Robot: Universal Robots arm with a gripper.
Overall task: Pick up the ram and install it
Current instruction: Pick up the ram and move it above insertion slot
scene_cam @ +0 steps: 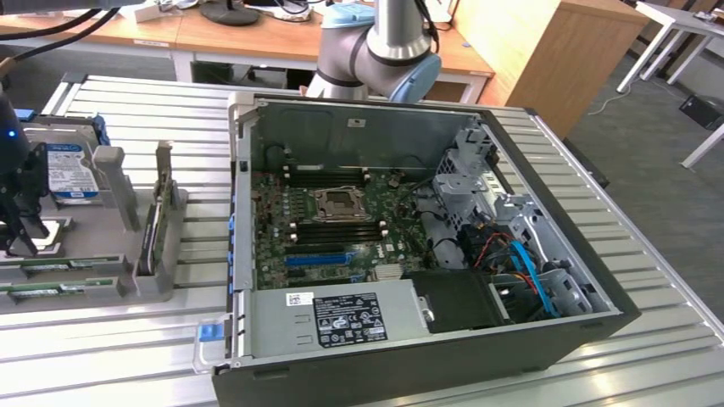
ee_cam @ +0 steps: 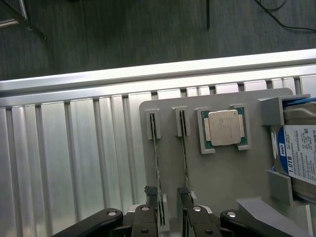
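Two ram sticks stand on edge in slots of a grey fixture (ee_cam: 222, 182): one ram stick (ee_cam: 157, 163) and a second ram stick (ee_cam: 184, 148) beside it. My gripper (ee_cam: 170, 224) hangs over their near ends, open, with one black finger (ee_cam: 145, 222) on either side and nothing gripped. In the exterior view the gripper (scene_cam: 25, 242) is at the far left over the fixture (scene_cam: 114, 284), and the green ram sticks (scene_cam: 57, 270) lie just below it. The open computer case (scene_cam: 543, 144) with its motherboard (scene_cam: 339, 229) lies in the middle.
A CPU (ee_cam: 224, 127) sits in a pocket of the fixture, and a hard drive (ee_cam: 301, 153) with a blue-white label stands in a holder beside it. Ribbed aluminium table (ee_cam: 74, 163) surrounds the fixture. Inside the case sit a power supply (scene_cam: 339, 318) and drive cage (scene_cam: 464, 170).
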